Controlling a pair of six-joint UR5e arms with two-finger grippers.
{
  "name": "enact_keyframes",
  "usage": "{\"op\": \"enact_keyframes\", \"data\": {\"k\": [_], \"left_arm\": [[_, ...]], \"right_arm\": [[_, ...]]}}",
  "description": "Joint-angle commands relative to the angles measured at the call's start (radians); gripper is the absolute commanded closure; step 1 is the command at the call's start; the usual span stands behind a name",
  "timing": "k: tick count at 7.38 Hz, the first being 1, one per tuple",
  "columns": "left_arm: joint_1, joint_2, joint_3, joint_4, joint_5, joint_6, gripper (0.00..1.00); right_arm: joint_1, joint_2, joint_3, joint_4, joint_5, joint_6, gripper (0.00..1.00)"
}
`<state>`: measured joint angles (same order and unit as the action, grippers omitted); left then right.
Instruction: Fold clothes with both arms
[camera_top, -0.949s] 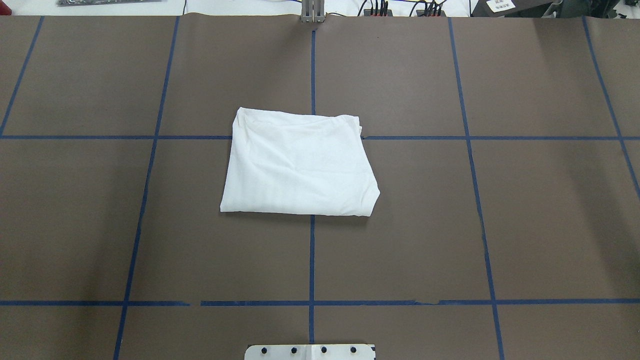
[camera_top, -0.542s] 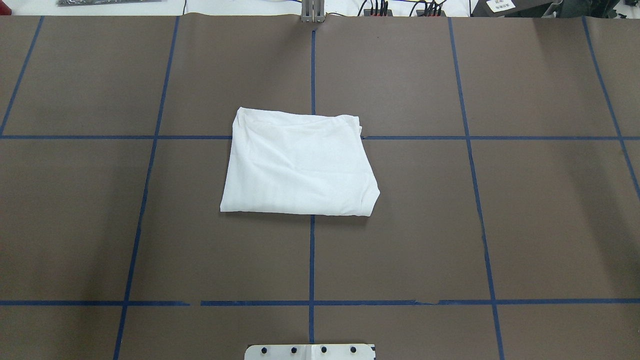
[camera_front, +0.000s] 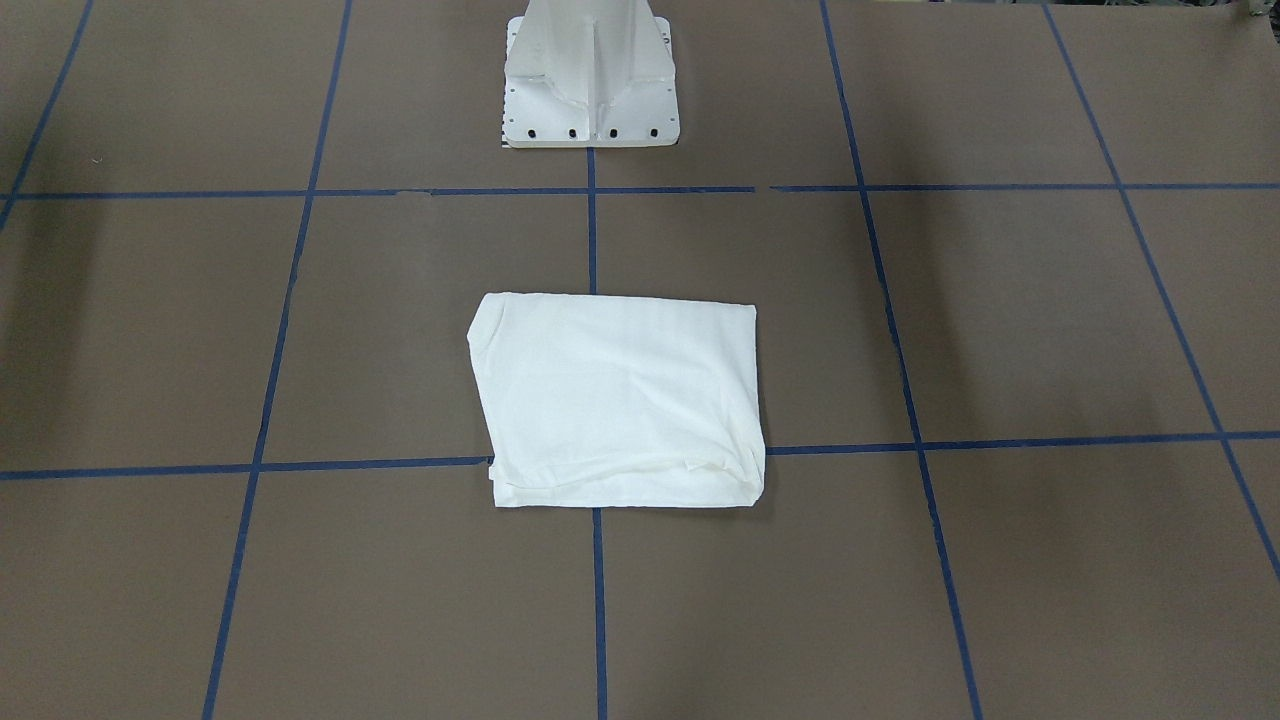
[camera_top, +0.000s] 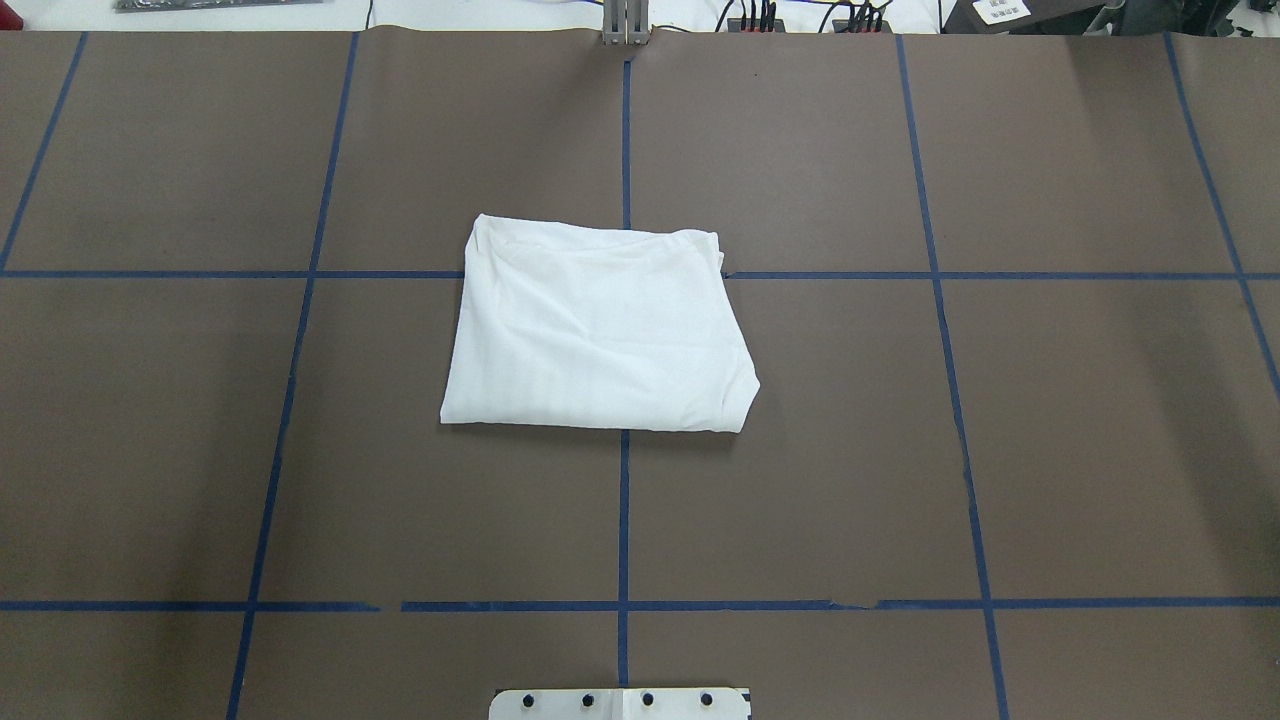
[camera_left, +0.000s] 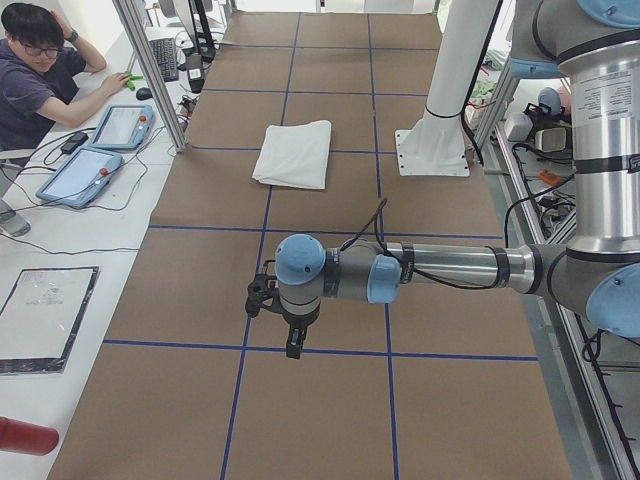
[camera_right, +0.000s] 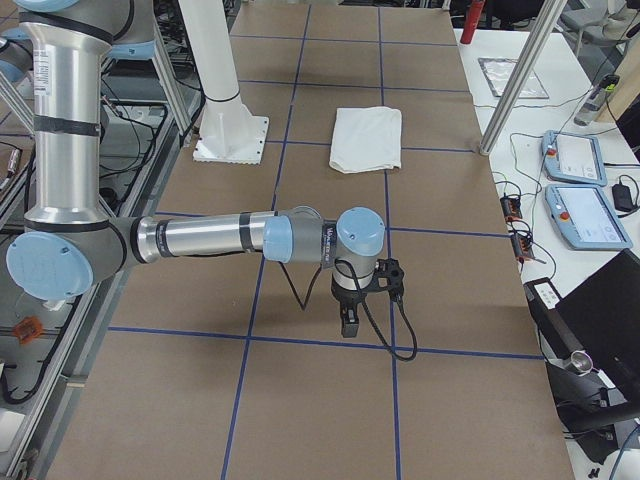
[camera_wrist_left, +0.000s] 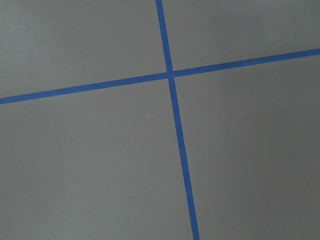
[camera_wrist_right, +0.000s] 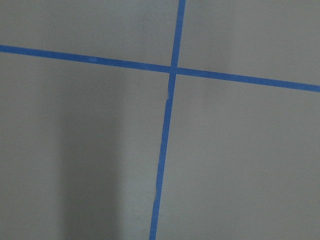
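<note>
Seen from across the surface (camera_front: 1000, 320), the white T-shirt (camera_front: 620, 400) lies as a flat, roughly square packet straddling a crossing of the blue tape (camera_front: 590, 240) grid. It is well apart from the white pedestal base (camera_front: 590, 90). No printed text shows, so that side is probably folded inward. No arm reaches into this view.

The overhead view agrees: the packet sits near the centre, edges mostly stacked, with a few layers peeking out along the far edge. Judged from this, the folding looks finished or very nearly so.

In the left side view the left arm (camera_left: 440, 265) stretches low over bare surface, well apart from the shirt, its fingers (camera_left: 291, 343) pointing down. I cannot tell from here whether they are spread or pressed together. An operator (camera_left: 40, 70) sits at the side desk.

The right side view mirrors it: the right arm (camera_right: 200, 238) reaches out at the other end, its fingers (camera_right: 347, 322) hanging downward, their state likewise unreadable.

Both wrist views show only tape crossings — no cloth, no fingers. The arms seem posed wide to leave the shirt unobstructed.
</note>
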<state>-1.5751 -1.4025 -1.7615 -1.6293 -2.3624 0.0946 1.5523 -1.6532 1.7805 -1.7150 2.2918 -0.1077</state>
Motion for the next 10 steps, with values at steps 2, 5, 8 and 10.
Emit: {"op": "enact_keyframes", "data": {"k": [2,5,8,10], "left_arm": [[0.003,0.013,-0.016,-0.003,0.008,0.001,0.00],[0.003,0.011,-0.018,-0.004,0.008,0.001,0.00],[0.003,0.011,-0.019,-0.004,0.006,0.001,0.00],[0.003,0.011,-0.027,-0.006,0.006,0.001,0.00]], "right_arm": [[0.000,0.000,0.000,0.000,0.000,-0.003,0.00],[-0.001,-0.002,-0.001,0.000,0.000,-0.003,0.00],[-0.001,-0.002,-0.004,0.000,0.001,-0.004,0.00],[-0.001,-0.005,-0.004,0.000,0.002,-0.004,0.00]]}}
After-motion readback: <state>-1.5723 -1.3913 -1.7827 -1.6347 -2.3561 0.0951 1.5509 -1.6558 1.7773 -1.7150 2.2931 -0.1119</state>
